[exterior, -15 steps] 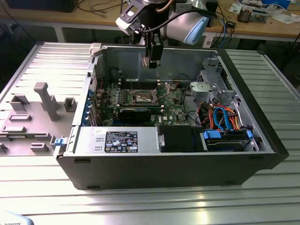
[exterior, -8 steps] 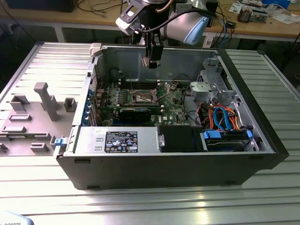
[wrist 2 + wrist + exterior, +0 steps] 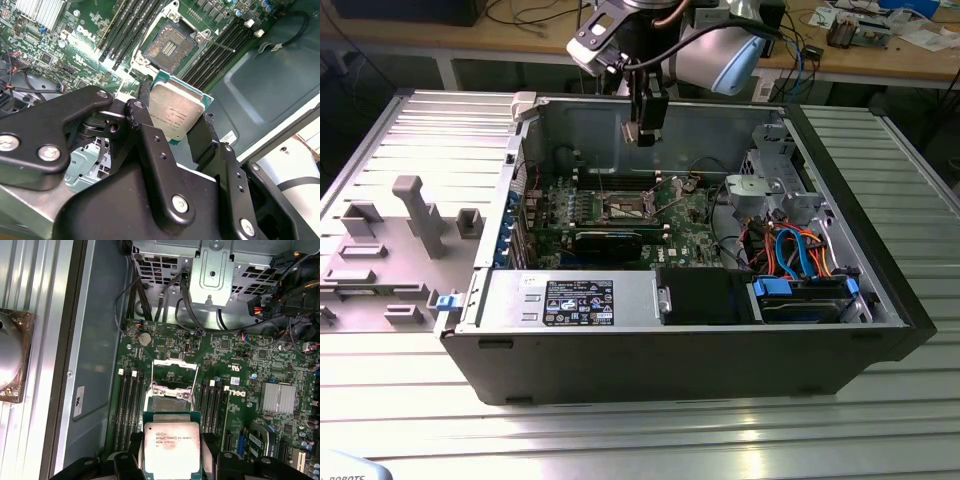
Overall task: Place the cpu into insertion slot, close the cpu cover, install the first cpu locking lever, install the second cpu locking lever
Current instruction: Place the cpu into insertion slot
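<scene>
**Pincer state:** pincer is clamped on the cpu. Its fingers press two opposite edges, w/ the metal face twd the wrist cams.

**Position:** the cpu hangs clear of the circuit board. The insertion slot lies below the pincer, just ahead of the held chip in both wrist views. In the exterior view the pincer sits high over the open computer case, approx. at rim level.

**Appearance:**
- Cpu: flat square chip, dull grey lid w/ fine print, green rim round the lid.
- Slot: dark centre, silver surround.
- Cpu cover: stands open on the slot's far side from the pincer.

**Handling (est.):** light, stiff and thin. The contact side is probably fragile, and the smooth edges may slip. Hold by the edges only, as here, and keep it level w/ min. force.
</scene>
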Action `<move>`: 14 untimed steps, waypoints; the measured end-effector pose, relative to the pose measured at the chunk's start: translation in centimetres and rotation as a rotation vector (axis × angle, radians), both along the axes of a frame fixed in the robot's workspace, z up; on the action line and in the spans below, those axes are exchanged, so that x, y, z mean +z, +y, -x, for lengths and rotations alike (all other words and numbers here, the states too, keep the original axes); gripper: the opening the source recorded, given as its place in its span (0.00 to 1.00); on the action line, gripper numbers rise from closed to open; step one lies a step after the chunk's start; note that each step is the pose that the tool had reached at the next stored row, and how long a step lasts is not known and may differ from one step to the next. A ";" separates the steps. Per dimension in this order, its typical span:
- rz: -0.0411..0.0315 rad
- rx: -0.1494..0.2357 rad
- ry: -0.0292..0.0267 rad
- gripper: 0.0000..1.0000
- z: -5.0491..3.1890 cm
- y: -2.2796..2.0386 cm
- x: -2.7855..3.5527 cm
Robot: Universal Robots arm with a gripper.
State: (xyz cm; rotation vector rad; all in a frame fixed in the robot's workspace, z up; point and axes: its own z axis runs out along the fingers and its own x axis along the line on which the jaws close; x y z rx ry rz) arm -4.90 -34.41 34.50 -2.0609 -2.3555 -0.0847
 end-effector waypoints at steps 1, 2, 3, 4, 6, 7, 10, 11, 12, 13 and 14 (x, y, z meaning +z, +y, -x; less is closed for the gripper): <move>0.0000 0.000 0.0000 0.54 0.00 0.00 0.00; 0.0000 0.000 0.0000 0.54 0.00 0.00 0.01; 0.0000 -0.002 0.0001 0.54 0.00 0.00 0.01; 0.0001 -0.008 0.0001 0.54 0.00 0.00 0.00; 0.0000 -0.033 0.0000 0.54 0.01 0.00 -0.05; -0.0001 -0.047 0.0000 0.54 0.02 0.00 -0.12; 0.0008 -0.065 0.0001 0.54 0.08 0.00 -1.02; 0.0009 -0.066 -0.0005 0.54 0.08 0.00 -1.39; 0.0008 -0.069 -0.0035 0.54 0.09 0.00 -1.57; 0.0011 -0.077 -0.0061 0.54 0.08 0.00 -1.65; 0.0014 -0.086 -0.0081 0.54 0.08 0.00 -1.72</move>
